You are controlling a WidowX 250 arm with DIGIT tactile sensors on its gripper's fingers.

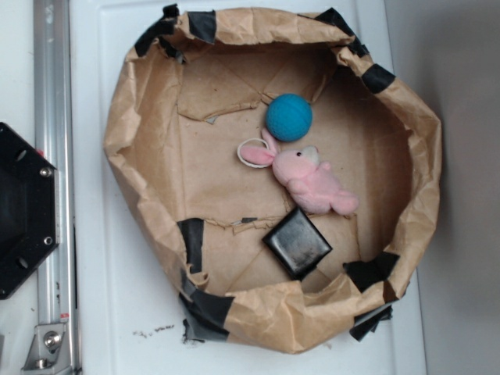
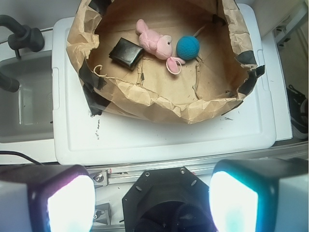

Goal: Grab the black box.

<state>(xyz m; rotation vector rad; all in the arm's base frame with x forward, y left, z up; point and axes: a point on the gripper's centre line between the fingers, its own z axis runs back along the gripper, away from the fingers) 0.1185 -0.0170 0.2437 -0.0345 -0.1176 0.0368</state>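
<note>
Claw seen only in the wrist view: two pale glowing fingers at the bottom corners, spread wide apart, nothing between them, well short of the crumpled brown paper enclosure patched with black tape. We note the small flat glossy black box lying on the paper floor near the enclosure wall, just beside the pink plush bunny. A round blue ball touches the bunny's ear. The enclosure rests on a white desk; a black hexagonal metal plate lies beside it.
</note>
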